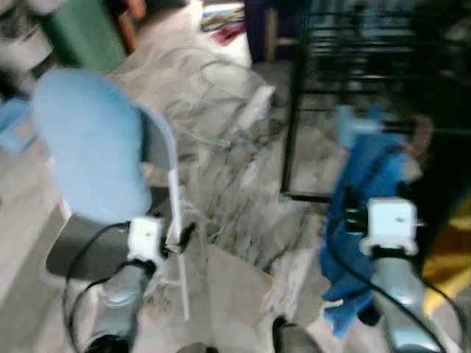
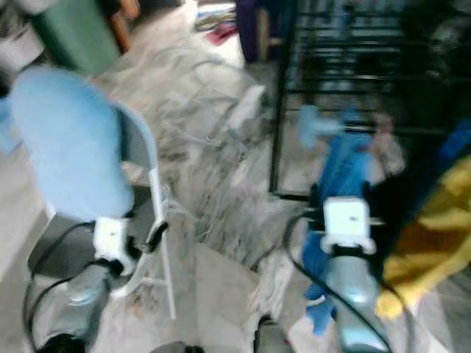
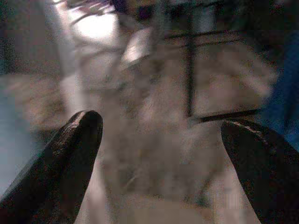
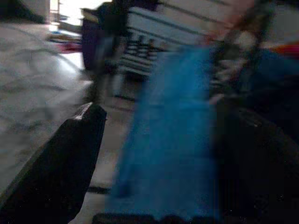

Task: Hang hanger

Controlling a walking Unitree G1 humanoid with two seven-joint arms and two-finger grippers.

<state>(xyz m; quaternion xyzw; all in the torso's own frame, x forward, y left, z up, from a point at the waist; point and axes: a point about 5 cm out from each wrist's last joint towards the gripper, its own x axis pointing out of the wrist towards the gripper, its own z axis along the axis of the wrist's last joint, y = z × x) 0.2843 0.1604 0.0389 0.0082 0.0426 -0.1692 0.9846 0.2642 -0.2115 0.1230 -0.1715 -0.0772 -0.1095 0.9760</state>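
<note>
The right gripper (image 4: 154, 154) is open in front of a soft, limp blue garment (image 1: 368, 220) near the rack (image 1: 294, 110) (hanger too blurred to see). It seems light and will swing; better to take it at the stiff top. The left gripper (image 3: 161, 154) is wide and holds nothing.

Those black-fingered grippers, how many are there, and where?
2. The left gripper hangs open beside the chair; the right gripper, fingers spread, has the blue garment between them by the black rack.

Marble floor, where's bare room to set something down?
Bare marble floor lies between the white folding chair and the black metal rack. It is crowded on the right, where the blue garment hangs by the right claw.
</note>
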